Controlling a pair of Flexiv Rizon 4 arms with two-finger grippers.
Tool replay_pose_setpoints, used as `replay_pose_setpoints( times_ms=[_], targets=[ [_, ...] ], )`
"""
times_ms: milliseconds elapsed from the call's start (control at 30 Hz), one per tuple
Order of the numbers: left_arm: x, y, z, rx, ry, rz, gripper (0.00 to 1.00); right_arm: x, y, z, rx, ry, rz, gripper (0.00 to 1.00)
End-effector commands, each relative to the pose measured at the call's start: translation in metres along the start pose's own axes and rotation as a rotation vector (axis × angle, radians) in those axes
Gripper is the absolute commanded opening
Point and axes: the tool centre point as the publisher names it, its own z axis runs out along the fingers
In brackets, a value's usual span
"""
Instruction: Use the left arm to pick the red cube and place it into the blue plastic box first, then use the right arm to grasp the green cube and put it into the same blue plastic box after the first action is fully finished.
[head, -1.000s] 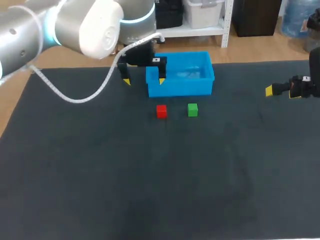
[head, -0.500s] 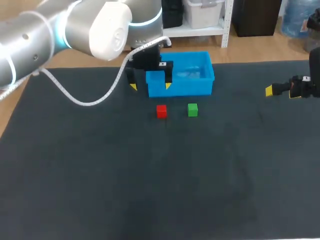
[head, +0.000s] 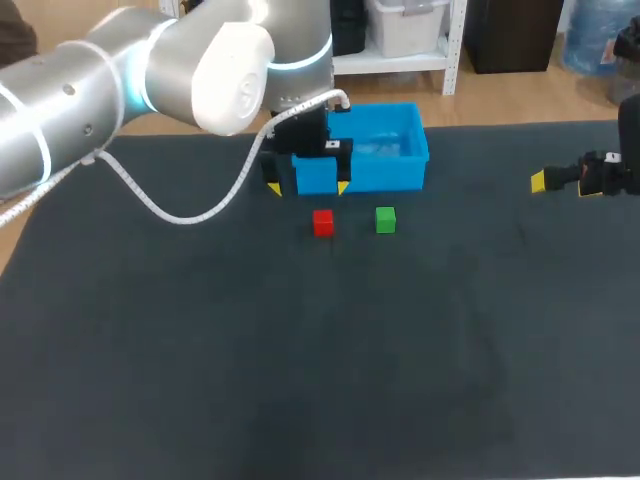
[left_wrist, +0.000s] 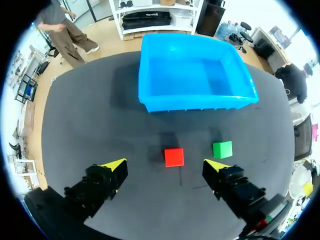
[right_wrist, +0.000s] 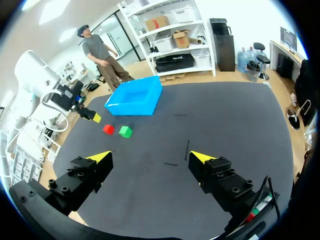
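Your left end effector (left_wrist: 164, 166) hangs released over the dark bench (left_wrist: 100, 125), small red cube (left_wrist: 174, 157) just ahead of its spread fingertips (left_wrist: 116, 164); right end effector (right_wrist: 150, 157) likewise released.

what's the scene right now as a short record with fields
red cube: on the table before the blue plastic box, ungripped
green cube: beside the red cube, apart from it
blue plastic box: no cube inside
left gripper: open, by the box's front, red cube just ahead of its fingers, untouched
right gripper: open, at the table's right side, away from the cubes
task: first step not yet done
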Motion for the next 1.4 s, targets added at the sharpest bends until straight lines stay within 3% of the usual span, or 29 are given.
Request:
replay_pose_setpoints(
  times_ms=[33,633,1400],
  targets=[
    [-0.009,-0.006,0.009,-0.014,0.026,-0.004,1.00,0.000,0.000,-0.001,0.000,0.000,0.000,1.00],
    [-0.008,-0.012,0.035,-0.031,0.061,-0.026,1.00,0.000,0.000,-0.001,0.000,0.000,0.000,1.00],
    [0.011,-0.008,0.057,-0.047,0.107,-0.065,1.00,0.000,0.000,-0.001,0.000,0.000,0.000,1.00]
  ],
)
